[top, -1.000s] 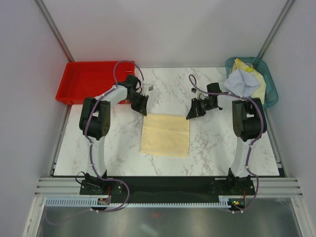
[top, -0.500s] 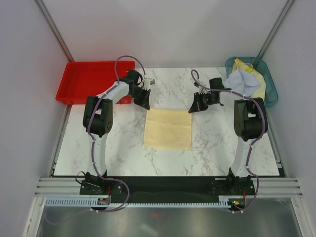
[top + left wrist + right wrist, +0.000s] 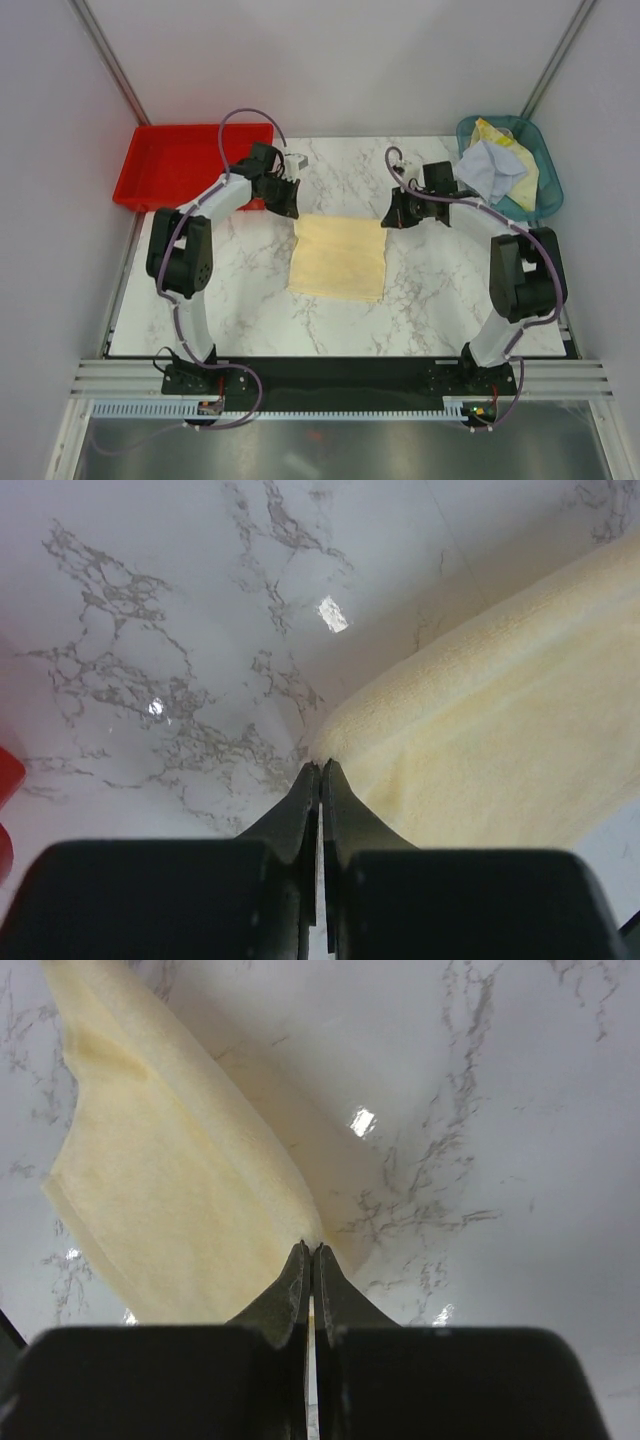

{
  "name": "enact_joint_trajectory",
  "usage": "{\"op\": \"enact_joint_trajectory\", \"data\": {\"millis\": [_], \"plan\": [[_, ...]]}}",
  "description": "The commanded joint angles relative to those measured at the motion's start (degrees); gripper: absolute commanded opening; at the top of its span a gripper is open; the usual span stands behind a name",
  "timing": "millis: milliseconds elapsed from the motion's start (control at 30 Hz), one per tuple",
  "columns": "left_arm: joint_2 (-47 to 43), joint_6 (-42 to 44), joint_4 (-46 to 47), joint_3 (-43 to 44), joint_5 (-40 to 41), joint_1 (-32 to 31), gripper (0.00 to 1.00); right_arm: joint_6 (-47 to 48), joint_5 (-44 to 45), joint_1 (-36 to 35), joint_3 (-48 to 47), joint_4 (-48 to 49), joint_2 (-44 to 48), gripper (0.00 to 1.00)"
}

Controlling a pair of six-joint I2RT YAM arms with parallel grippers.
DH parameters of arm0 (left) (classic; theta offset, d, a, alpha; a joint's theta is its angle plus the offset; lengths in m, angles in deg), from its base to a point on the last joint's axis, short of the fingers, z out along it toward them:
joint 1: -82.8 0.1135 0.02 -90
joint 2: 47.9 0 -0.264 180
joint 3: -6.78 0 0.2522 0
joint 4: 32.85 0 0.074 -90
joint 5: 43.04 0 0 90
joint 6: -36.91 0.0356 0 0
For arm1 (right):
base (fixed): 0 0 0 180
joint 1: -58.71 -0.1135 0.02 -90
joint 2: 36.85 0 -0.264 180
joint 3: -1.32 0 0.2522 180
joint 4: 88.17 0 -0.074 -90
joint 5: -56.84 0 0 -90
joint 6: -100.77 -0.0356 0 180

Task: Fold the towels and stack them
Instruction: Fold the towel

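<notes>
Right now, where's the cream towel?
In the top view, the cream towel lies in the middle, between the left gripper and right gripper, which pinch its far corners.

Marble tabletop with 2 containers
White, grey-veined tabletop (image 3: 430, 300); a shallow red tray (image 3: 150, 160) sits at its far left corner and a teal basket (image 3: 549, 192) at the far right, well apart. Plain pale walls stand behind.
</notes>
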Motion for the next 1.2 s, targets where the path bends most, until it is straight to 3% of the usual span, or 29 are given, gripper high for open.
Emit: {"op": "enact_joint_trajectory", "data": {"millis": [0,233,500,967,1167], "plan": [[-4.9,-2.7,4.9,-5.9,3.7,-0.4,0.02,-3.0,5.3,-3.2,5.2,3.9,5.4,0.0],[-14.1,-4.1,9.1,-14.7,11.3,-2.5,0.02,-6.8,12.5,-6.6,14.1,6.2,16.3,0.0],[-22.3,-4.0,13.8,-19.2,13.6,-5.1,0.02,-9.1,21.5,-8.7,18.8,7.6,23.4,0.0],[-9.5,-0.2,16.7,-9.9,18.5,-6.0,0.02,-8.7,22.2,-8.8,16.8,17.4,19.2,0.0],[-9.4,0.3,19.1,-11.4,20.1,-6.3,0.02,-7.9,22.9,-8.7,18.9,19.1,17.1,0.0]]}}
